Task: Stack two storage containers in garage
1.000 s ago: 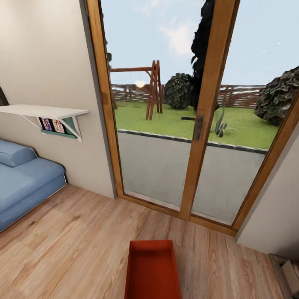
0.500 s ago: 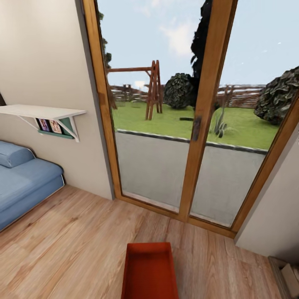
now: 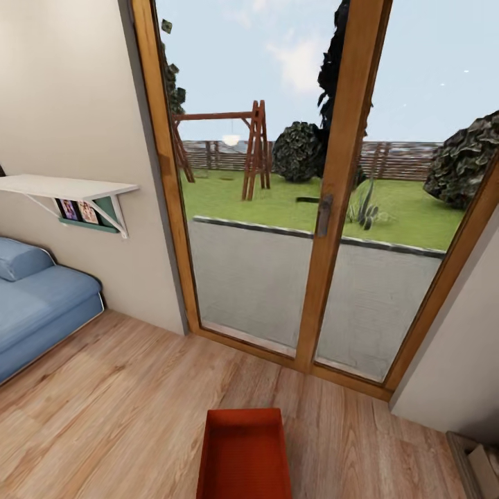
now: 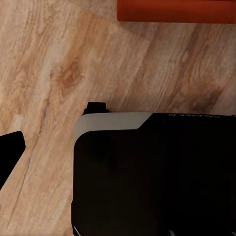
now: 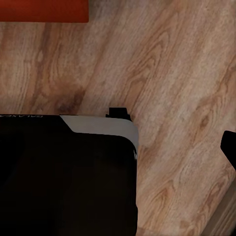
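Note:
One storage container [image 3: 244, 454], an orange-red open-top bin, lies on the light wood plank floor of the living room at the bottom centre of the head view, its long side pointing toward the glass doors. The left wrist view catches a strip of its wall [image 4: 176, 11], and so does the right wrist view [image 5: 43, 10]. In both wrist views it lies just beyond my black base [image 4: 155, 177] [image 5: 66, 177]. No hand or finger is on the bin.
Wood-framed glass doors [image 3: 326, 208] stand straight ahead, with a garden behind them. A blue sofa [image 3: 38, 305] and a white wall shelf [image 3: 66, 186] are at the left. A wall corner [image 3: 450, 367] juts in at the right, with a box [image 3: 482, 461] low beside it.
The whole head view has shifted: sofa, shelf and door frame slid left, and the bin sits lower in the picture. The camera has moved; the bin itself looks unmoved.

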